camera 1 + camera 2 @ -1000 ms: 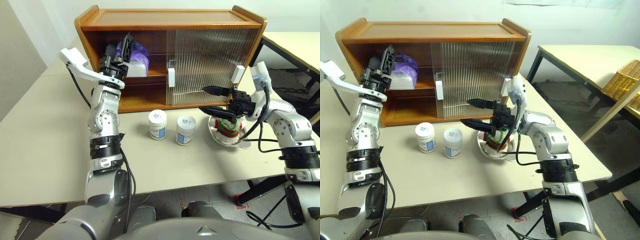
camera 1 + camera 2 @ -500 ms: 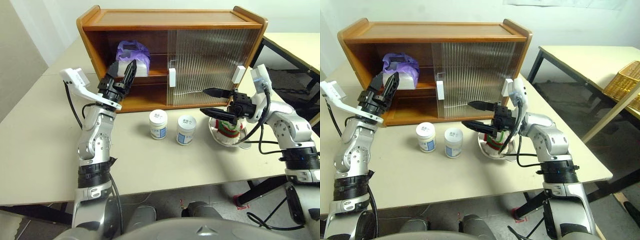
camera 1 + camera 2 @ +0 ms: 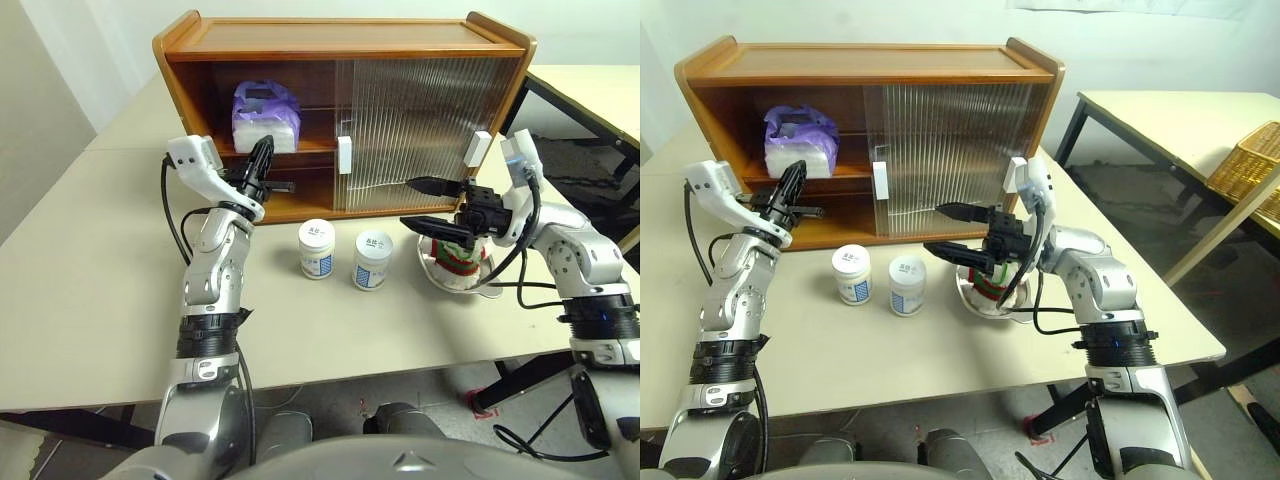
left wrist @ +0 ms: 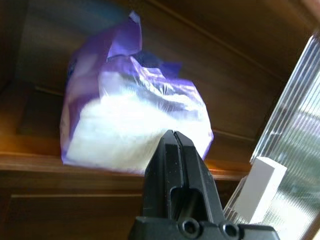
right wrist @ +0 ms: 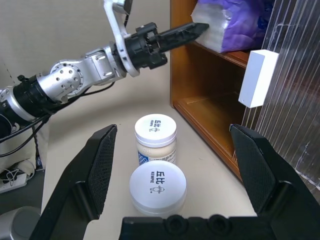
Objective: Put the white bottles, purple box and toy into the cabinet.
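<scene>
Left hand (image 3: 262,160) lowered; fingers closed.

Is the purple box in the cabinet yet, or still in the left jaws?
In. The purple box sits on the cabinet's upper shelf, and the left gripper is shut, empty, below and in front of it.

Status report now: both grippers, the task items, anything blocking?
Left gripper shut, empty. Right gripper open above toy. Purple box on upper shelf of cabinet; two white bottles on table. Left opening unblocked.
</scene>
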{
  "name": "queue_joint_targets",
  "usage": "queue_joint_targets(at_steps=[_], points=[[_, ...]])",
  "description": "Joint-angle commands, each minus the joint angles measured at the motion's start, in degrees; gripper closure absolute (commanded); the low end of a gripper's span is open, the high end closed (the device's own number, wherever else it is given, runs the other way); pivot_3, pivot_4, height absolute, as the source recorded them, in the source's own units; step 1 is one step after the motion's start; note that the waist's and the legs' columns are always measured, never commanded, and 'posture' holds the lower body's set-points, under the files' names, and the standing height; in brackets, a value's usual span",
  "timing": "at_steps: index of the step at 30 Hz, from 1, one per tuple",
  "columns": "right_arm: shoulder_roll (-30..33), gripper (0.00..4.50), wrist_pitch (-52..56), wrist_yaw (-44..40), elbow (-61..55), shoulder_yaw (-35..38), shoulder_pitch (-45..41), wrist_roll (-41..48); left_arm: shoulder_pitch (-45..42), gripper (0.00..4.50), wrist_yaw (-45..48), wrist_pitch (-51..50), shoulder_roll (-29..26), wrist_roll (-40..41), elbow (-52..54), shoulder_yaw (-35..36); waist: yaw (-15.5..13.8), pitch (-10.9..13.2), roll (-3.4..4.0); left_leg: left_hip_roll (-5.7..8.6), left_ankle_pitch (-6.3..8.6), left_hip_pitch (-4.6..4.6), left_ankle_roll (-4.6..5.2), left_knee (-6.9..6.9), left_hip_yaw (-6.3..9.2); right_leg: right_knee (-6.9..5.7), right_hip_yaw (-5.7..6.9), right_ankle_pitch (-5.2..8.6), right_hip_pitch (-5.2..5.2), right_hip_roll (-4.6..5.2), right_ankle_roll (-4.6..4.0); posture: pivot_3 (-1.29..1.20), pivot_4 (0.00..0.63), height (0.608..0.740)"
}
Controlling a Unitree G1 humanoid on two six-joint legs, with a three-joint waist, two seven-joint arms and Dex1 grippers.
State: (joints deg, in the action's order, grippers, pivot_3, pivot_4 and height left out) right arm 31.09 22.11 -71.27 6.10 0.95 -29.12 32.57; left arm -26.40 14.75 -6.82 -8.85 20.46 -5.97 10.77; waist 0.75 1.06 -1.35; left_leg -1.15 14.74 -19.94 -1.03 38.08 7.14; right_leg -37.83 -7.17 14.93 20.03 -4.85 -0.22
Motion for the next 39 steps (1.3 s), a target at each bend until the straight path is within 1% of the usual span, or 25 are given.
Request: queue_joint_targets(at_steps=[1, 9, 14, 17, 20, 23, 24, 25, 27, 28, 32, 33, 36, 39], points=[[0.3, 0.0, 0.1, 0.3, -1.0, -0.5, 0.3, -0.7, -2.3, 4.47, -1.2, 1.4, 0.5, -1.9, -4.7, -0.3, 0.0, 0.0, 0.0, 0.0, 0.0, 0.0, 0.0, 0.0, 0.0, 0.0, 0.0, 0.0, 0.0, 0.0, 0.0, -0.04, 0.0, 0.74], [0.5, 0.0, 0.5, 0.6, -1.5, -0.5, 0.5, -0.7, -10.7, 4.47, -3.8, 7.9, -0.2, -4.4, -17.4, 1.3, 0.0, 0.0, -0.01, 0.0, 0.0, 0.0, 0.0, 0.0, 0.0, 0.0, -0.01, 0.0, 0.0, 0.01, 0.01, -0.04, 0.0, 0.74], [0.7, 0.0, 0.5, 0.7, -1.5, -0.3, 0.4, -0.7, -12.1, 4.47, -4.2, 10.4, -1.0, -5.3, -20.9, 1.6, 0.3, 0.0, -0.01, 0.02, 0.02, 0.0, 0.04, -0.03, -0.01, 0.02, -0.01, 0.04, 0.0, 0.01, 0.07, -0.05, 0.0, 0.74], [0.9, 0.0, 0.5, 0.7, -1.4, -0.2, 0.4, -0.6, -11.9, 4.47, -3.2, 10.9, -0.9, -4.6, -21.1, 2.0, 0.3, 0.0, -0.01, 0.03, 0.03, -0.01, 0.05, -0.03, 0.0, 0.02, -0.01, 0.05, 0.01, 0.01, 0.1, -0.05, 0.0, 0.74], [1.0, 0.0, 0.5, 0.6, -1.2, -0.2, 0.3, -0.6, -10.7, 4.47, -0.1, 10.3, -1.1, -3.4, -18.7, 1.5, 0.3, 0.0, -0.01, 0.08, 0.02, -0.02, 0.05, -0.03, -0.01, 0.03, -0.01, 0.05, 0.0, 0.02, 0.1, -0.05, 0.0, 0.74], [1.0, 0.0, 0.6, 0.5, -1.0, -0.3, 0.2, -0.6, -8.2, 4.47, 5.6, 7.5, -1.3, 0.6, -12.9, 0.9, 0.3, 0.0, -0.01, 0.1, 0.03, -0.03, 0.05, -0.03, 0.0, 0.04, 0.0, 0.06, 0.0, 0.03, 0.11, -0.04, 0.0, 0.74], [1.0, 0.0, 0.6, 0.5, -0.9, -0.4, 0.1, -0.6, -7.3, 4.11, 7.1, 7.4, -1.6, 1.1, -10.8, 0.4, 0.3, 0.0, -0.01, 0.11, 0.03, -0.04, 0.05, -0.04, 0.0, 0.06, 0.0, 0.06, 0.0, 0.03, 0.11, -0.04, 0.0, 0.74], [0.9, 0.0, 0.6, 0.5, -0.9, -0.4, 0.1, -0.6, -6.7, 3.89, 7.9, 7.4, -2.0, 1.2, -9.4, 0.2, 0.3, 0.0, -0.01, 0.12, 0.03, -0.05, 0.05, -0.04, -0.01, 0.08, 0.0, 0.06, 0.0, 0.02, 0.11, -0.04, 0.0, 0.74], [0.8, 0.0, 0.6, 0.5, -0.8, -0.6, -0.1, -0.7, -5.4, 3.27, 9.6, 5.9, -2.2, 3.5, -5.6, 0.7, 0.3, 0.0, -0.01, 0.12, 0.03, -0.05, 0.05, -0.05, 0.0, 0.09, 0.01, 0.06, 0.0, 0.02, 0.11, -0.03, 0.0, 0.74], [0.7, 0.0, 0.6, 0.5, -0.8, -0.7, -0.1, -0.7, -4.7, 2.86, 10.4, 5.7, -2.9, 3.8, -3.9, 0.8, 0.3, 0.0, -0.01, 0.12, 0.04, -0.05, 0.06, -0.05, -0.01, 0.1, 0.01, 0.06, 0.0, 0.02, 0.11, -0.03, 0.0, 0.74], [0.5, 0.0, 0.7, 0.5, -0.8, -1.0, -0.3, -0.8, -1.0, 1.39, 17.3, 4.1, -7.1, 6.5, 2.2, 0.5, 0.3, 0.0, 0.0, 0.12, 0.04, -0.04, 0.06, -0.07, 0.0, 0.1, 0.01, 0.07, 0.0, 0.01, 0.11, -0.02, 0.0, 0.74], [0.5, 0.0, 0.6, 0.4, -0.6, -1.0, -0.4, -0.8, -0.5, 1.03, 18.2, 3.6, -7.8, 7.1, 2.8, 0.4, 0.2, 0.0, 0.01, 0.11, 0.04, -0.02, 0.06, -0.09, 0.01, 0.1, 0.02, 0.07, 0.0, 0.01, 0.1, -0.02, 0.0, 0.74], [0.4, 0.0, 0.5, 0.3, -0.3, -1.1, -0.6, -0.9, 3.6, 0.01, 22.9, 2.9, -11.9, 7.9, 4.4, 0.8, 0.2, 0.0, 0.01, 0.11, 0.04, -0.02, 0.06, -0.08, 0.04, 0.1, 0.02, 0.07, -0.01, 0.02, 0.09, -0.02, 0.0, 0.74], [0.5, 0.0, 0.5, 0.1, -0.3, -1.1, -0.8, -0.8, 10.7, 0.01, 31.9, 0.2, -17.6, 11.3, 7.0, 1.0, 0.4, 0.0, 0.05, 0.07, 0.1, -0.01, -0.01, -0.13, 0.07, 0.1, -0.01, 0.09, 0.06, 0.04, 0.04, -0.02, 0.0, 0.74]])
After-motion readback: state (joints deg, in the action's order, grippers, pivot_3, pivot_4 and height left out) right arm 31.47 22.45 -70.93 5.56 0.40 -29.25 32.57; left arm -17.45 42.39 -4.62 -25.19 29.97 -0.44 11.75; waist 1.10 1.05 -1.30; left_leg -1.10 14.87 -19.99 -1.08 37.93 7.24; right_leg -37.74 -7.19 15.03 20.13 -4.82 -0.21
